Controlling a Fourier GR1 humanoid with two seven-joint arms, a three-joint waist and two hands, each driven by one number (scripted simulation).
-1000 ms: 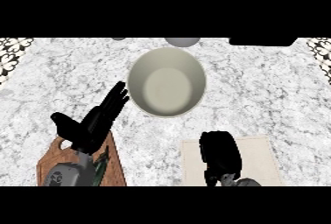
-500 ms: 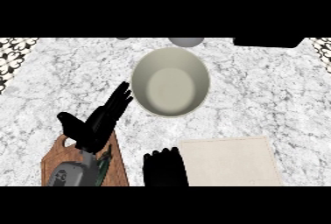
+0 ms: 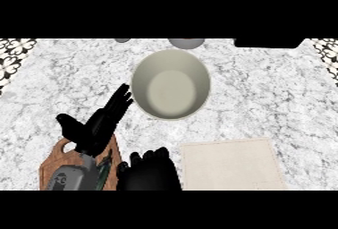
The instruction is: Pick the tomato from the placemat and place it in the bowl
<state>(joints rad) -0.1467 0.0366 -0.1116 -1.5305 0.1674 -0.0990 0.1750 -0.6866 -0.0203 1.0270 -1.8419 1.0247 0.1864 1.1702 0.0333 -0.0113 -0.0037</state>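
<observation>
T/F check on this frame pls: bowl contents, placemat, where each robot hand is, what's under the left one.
1. The bowl holds a tomato. False: its inside shows bare; no tomato shows anywhere in the head view.
2. The placemat has nothing lying on it. True.
3. The left robot hand has its fingers straight, pointing up toward the bowl's left rim. True.
4. The right robot hand is over the placemat. False: it sits just left of the placemat, at the view's lower edge.
5. The left robot hand hangs over a wooden board. True.
6. The bowl stands on the placemat. False: it stands on the marble counter, apart from it.
</observation>
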